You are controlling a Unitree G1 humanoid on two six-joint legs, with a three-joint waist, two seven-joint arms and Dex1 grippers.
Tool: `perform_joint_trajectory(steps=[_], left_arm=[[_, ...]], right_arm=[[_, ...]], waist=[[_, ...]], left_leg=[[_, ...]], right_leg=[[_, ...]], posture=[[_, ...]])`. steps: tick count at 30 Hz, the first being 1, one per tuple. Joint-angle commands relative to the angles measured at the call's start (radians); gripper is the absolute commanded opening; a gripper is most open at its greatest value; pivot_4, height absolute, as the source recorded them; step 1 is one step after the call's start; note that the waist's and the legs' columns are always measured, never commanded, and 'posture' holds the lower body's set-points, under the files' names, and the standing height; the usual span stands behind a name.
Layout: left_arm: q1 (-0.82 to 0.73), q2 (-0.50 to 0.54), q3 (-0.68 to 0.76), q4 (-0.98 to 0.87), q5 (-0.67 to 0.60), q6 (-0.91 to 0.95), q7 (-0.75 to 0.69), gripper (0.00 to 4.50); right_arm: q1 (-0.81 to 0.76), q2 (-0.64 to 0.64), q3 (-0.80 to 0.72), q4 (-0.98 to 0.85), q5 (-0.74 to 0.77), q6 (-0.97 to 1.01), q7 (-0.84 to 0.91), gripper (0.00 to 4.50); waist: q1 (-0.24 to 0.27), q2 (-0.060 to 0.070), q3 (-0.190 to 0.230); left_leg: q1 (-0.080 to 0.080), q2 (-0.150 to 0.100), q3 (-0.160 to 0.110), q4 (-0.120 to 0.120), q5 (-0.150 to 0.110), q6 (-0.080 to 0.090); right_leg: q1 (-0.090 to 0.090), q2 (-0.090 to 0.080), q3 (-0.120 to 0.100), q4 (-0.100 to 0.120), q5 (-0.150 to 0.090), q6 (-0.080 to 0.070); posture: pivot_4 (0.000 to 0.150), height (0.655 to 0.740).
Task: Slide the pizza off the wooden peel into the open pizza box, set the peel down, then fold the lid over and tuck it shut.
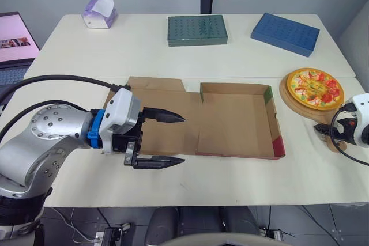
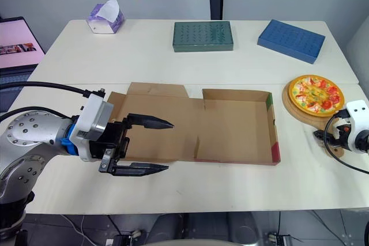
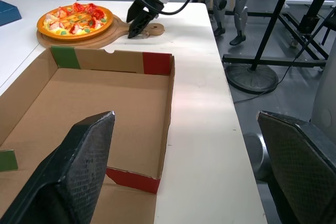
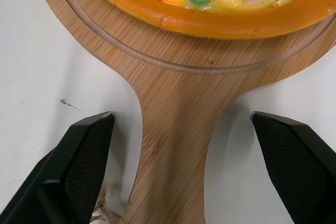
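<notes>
Left eye view takes in the white table [image 1: 242, 56], and on it the pizza box [image 1: 233, 125] lies open with its tray empty and its lid [image 1: 164, 93] spread flat on the robot's left side. To the right of the box, just beside its red-and-green end wall, sits the wooden peel [image 1: 290, 101], its handle pointing toward the robot. The pizza [image 1: 315, 87] rests whole on the peel's round blade, so judging by this layout no part of the task is done yet.

The left gripper [image 1: 184, 139] hovers over the lid's near edge with its two fingers spread wide and nothing between them. The right gripper [image 4: 181, 129] is at the peel's handle, its fingers wide apart on either side of the wood and not touching it.

What seems to be in hand is the grasp of the handle. Left to do: close on it, lift, slide the pizza into the tray, put the peel down, then fold and tuck the lid.
</notes>
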Motion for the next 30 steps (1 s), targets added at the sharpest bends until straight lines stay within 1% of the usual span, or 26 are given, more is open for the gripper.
perform_joint_trajectory(steps=[1, 6, 7, 8, 11, 19, 25, 30], left_arm=[[0.004, 0.003, 0.018, -0.025, -0.009, -0.019, 0.006, 4.50], [0.015, 0.005, 0.023, -0.028, -0.006, -0.025, 0.015, 4.50], [0.016, 0.006, 0.024, -0.027, -0.007, -0.025, 0.017, 4.50], [0.015, 0.006, 0.024, -0.026, -0.005, -0.026, 0.017, 4.50], [0.011, 0.007, 0.021, -0.020, 0.001, -0.032, 0.016, 4.50], [0.011, 0.008, 0.026, -0.020, -0.006, -0.033, 0.025, 4.50], [0.005, 0.002, 0.043, -0.018, -0.032, -0.018, 0.056, 4.50], [0.008, 0.005, 0.050, -0.013, -0.034, -0.017, 0.075, 4.50]], right_arm=[[-0.002, 0.021, 0.010, 0.026, 0.005, 0.033, 0.002, 3.62], [-0.007, 0.045, -0.003, 0.028, 0.012, 0.057, -0.012, 1.91], [-0.006, 0.050, -0.010, 0.024, 0.016, 0.062, -0.017, 1.68], [-0.004, 0.054, -0.018, 0.018, 0.018, 0.064, -0.021, 1.59], [0.004, 0.066, -0.037, 0.001, 0.016, 0.054, -0.032, 1.59], [0.032, 0.076, -0.145, -0.126, 0.042, 0.007, -0.051, 1.59], [0.070, 0.052, -0.224, -0.227, 0.099, -0.030, 0.001, 1.59], [0.063, 0.044, -0.262, -0.256, 0.115, -0.060, 0.014, 1.59]], waist=[[0.000, -0.001, -0.001], [-0.001, -0.002, -0.001], [-0.002, -0.003, -0.002], [-0.003, -0.004, -0.002], [-0.004, -0.004, -0.002], [-0.007, -0.002, -0.001], [-0.008, 0.002, 0.001], [-0.006, 0.005, 0.003]], left_leg=[[0.000, 0.000, 0.000, 0.000, 0.000, 0.000], [0.000, 0.000, 0.000, 0.000, 0.000, 0.000], [0.000, 0.001, 0.000, 0.000, 0.000, 0.000], [0.001, 0.001, 0.000, 0.000, 0.000, 0.000], [0.001, 0.001, 0.000, 0.000, 0.000, 0.000], [0.001, 0.001, 0.000, 0.000, 0.000, 0.000], [-0.001, 0.001, 0.000, 0.000, 0.000, 0.000], [-0.001, 0.000, 0.000, 0.000, 0.000, 0.000]], right_leg=[[0.000, 0.000, 0.000, 0.000, 0.000, 0.000], [0.000, 0.001, 0.000, 0.000, 0.000, 0.000], [0.000, 0.001, 0.000, 0.000, 0.000, 0.000], [0.000, 0.001, 0.000, 0.000, 0.000, 0.000], [0.000, 0.001, 0.000, 0.000, 0.000, 0.000], [0.000, 0.001, 0.000, 0.000, 0.000, 0.000], [-0.002, 0.001, 0.001, 0.000, 0.000, 0.000], [-0.002, 0.001, 0.001, 0.000, 0.000, 0.000]], posture=[[0.150, 0.7400], [0.150, 0.7400], [0.150, 0.7400], [0.150, 0.7400], [0.150, 0.7400], [0.150, 0.7400], [0.150, 0.7400], [0.150, 0.7400]])
